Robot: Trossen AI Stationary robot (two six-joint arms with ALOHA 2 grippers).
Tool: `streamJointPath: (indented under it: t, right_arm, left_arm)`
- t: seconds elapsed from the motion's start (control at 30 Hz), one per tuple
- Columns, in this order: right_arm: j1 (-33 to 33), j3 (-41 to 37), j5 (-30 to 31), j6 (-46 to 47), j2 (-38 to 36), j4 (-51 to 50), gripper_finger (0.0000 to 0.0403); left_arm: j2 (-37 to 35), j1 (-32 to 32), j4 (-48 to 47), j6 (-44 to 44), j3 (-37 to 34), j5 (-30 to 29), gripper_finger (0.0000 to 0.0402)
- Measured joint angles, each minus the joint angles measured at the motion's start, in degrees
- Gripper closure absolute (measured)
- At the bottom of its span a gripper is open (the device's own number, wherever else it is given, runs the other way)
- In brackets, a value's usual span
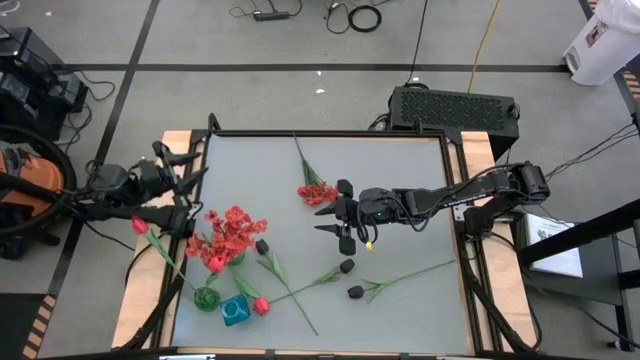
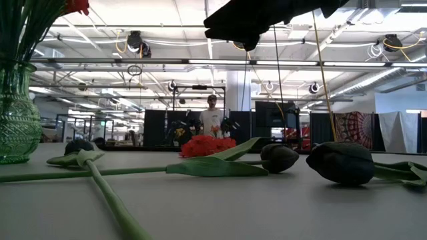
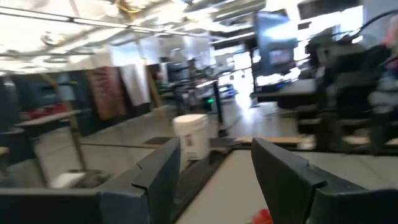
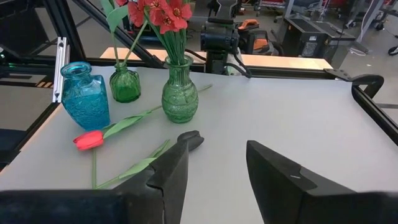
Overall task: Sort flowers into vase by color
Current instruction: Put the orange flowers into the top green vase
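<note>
At the table's left edge the left gripper (image 1: 185, 180) hangs with its fingers apart and nothing between them; a red tulip bud (image 1: 139, 225) lies just below the arm. Next come 3 vases near the front-left corner: a larger green glass vase (image 4: 180, 94) holding frilly red blooms (image 1: 232, 232), a small green vase (image 1: 206, 298) and a blue vase (image 1: 235, 311). A second red tulip (image 1: 261, 306) lies just beside the blue vase. Near the table's middle a red clustered flower (image 1: 316, 193) lies flat, and the right gripper (image 1: 333, 213) hovers just beside it, fingers spread and empty. Farther right, 2 black buds (image 1: 346, 267) lie on green stems; a third, perhaps, sits by the red blooms.
</note>
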Motion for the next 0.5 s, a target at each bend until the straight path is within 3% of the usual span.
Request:
streamJointPath:
  t: [0.3, 0.5]
  right_arm:
    - [0.0, 0.0, 0.0, -0.4, 0.0, 0.0, 0.0248]
    - [0.0, 0.0, 0.0, -0.6, 0.0, 0.0, 0.0248]
  left_arm:
    - [0.9, 0.0, 4.6, 0.8, 0.1, -4.7, 0.0196]
    - [9.1, 0.0, 6.2, 1.9, 5.1, -3.6, 0.0196]
